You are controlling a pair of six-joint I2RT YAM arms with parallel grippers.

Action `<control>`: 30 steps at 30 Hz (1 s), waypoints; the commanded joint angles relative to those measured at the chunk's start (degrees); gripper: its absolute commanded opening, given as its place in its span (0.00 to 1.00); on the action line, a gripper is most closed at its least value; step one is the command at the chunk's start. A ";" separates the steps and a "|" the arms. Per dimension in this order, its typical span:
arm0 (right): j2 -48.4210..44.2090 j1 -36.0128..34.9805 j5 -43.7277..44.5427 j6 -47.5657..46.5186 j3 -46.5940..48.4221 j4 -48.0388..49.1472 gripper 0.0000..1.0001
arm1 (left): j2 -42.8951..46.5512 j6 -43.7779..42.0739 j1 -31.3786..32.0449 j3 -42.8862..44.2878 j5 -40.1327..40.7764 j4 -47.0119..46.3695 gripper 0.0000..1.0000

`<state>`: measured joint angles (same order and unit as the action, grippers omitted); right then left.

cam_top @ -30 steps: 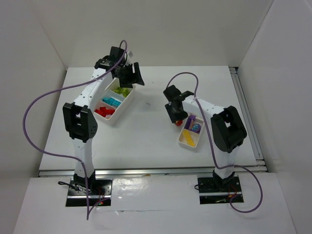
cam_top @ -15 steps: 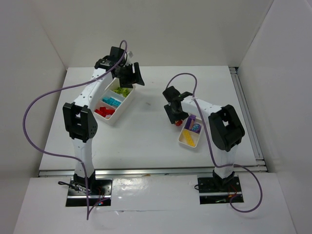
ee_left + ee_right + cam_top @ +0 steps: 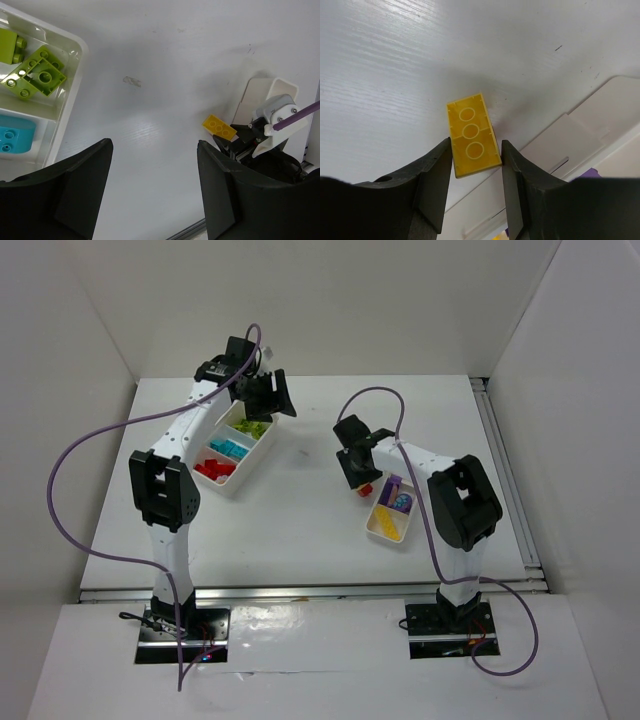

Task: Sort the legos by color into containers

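Two tools are showing. The left tool [image 3: 155, 150] is hanging wide and carrying nothing over the far end of the long tray [image 3: 76, 75]. That tray's compartments are holding lime green legos [image 3: 36, 77], cyan legos [image 3: 12, 137] and red legos [image 3: 212, 469], each colour apart. Bare counter [image 3: 310, 510] is lying between the trays. The right tool [image 3: 476, 145] is pinching a yellow lego [image 3: 472, 135], with a red one joined to it, by its long sides, hollow underside facing the wrist camera. The brick is appearing to ride just off the counter, just beside a corner of the small tray [image 3: 600, 115]. Judging from this, the step in hand is carrying yellow to the small tray's near compartment, where yellow pieces [image 3: 387, 524] are already sitting. Purple is lying at the far end, so that end is looking like the wrong drop. Doing it well is likely meaning lifting enough for the brick to be clearing the tray wall, then travelling toward the near end. Centring over the yellow section should be coming before widening, with a low release so the brick is not bouncing into the neighbouring section. The pinch is looking square, so slipping is seeming unlikely, and the left tool is sitting well apart, out of the way.
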<state>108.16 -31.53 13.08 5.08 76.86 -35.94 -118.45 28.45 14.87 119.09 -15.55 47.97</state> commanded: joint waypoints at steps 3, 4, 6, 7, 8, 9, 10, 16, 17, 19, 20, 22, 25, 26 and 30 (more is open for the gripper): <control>-1.45 -0.11 0.45 0.46 -0.31 1.76 0.24 | 0.94 -1.02 0.07 -0.08 -1.06 0.20 0.79; -1.46 -0.11 -0.07 1.24 0.39 1.75 0.22 | 0.94 -1.02 0.07 -0.08 -1.06 0.20 0.79; -3.65 1.37 -1.64 2.56 1.88 1.14 0.21 | 0.94 -1.02 0.07 0.97 -1.06 0.81 0.79; -4.35 2.17 -3.13 3.78 2.50 0.53 0.18 | 0.94 -1.63 0.07 0.97 -1.84 0.81 0.79; -5.75 3.13 -5.24 4.40 3.11 0.52 0.16 | 0.94 -1.64 0.07 1.58 -2.55 0.81 0.79; -6.55 5.49 -10.57 5.11 4.34 0.52 0.16 | 0.94 -2.51 0.07 1.59 -3.34 0.81 0.80; -7.34 6.73 -14.01 5.81 4.35 0.52 0.16 | 1.55 -3.04 0.07 1.59 -4.22 0.81 0.80; -11.83 14.72 -39.07 10.38 4.27 5.61 0.16 | 5.16 -9.19 0.07 -3.94 -19.49 -3.30 0.79; -12.53 15.52 -41.27 12.04 4.26 6.40 0.16 | 5.86 -10.59 0.07 -5.69 -25.52 -4.53 0.77; -13.85 17.45 -45.92 13.98 2.07 9.99 0.16 | 7.26 -10.61 0.07 -10.00 -30.92 -6.82 0.76; -13.85 18.08 -47.17 15.82 1.28 11.67 0.16 | 7.27 -9.82 0.07 -10.89 -37.38 -9.62 0.76; -15.26 19.47 -50.16 17.76 -0.74 15.98 0.16 | 8.84 -8.42 0.07 -15.18 -42.79 -14.28 0.79; -16.40 21.33 -57.16 23.38 -3.11 23.25 0.16 | 9.99 -5.51 0.60 -20.81 -47.19 -22.99 0.83; -16.40 22.38 -59.03 25.22 -3.82 25.46 0.16 | 10.00 -4.46 1.20 -22.04 -48.33 -25.09 0.86; -16.40 23.00 -65.45 34.53 -7.15 34.61 0.16 | 11.23 1.43 2.70 -27.41 -52.30 -36.61 0.91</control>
<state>94.21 -9.21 -43.00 30.55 71.42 -13.39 -110.83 25.82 16.08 93.45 -60.12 24.49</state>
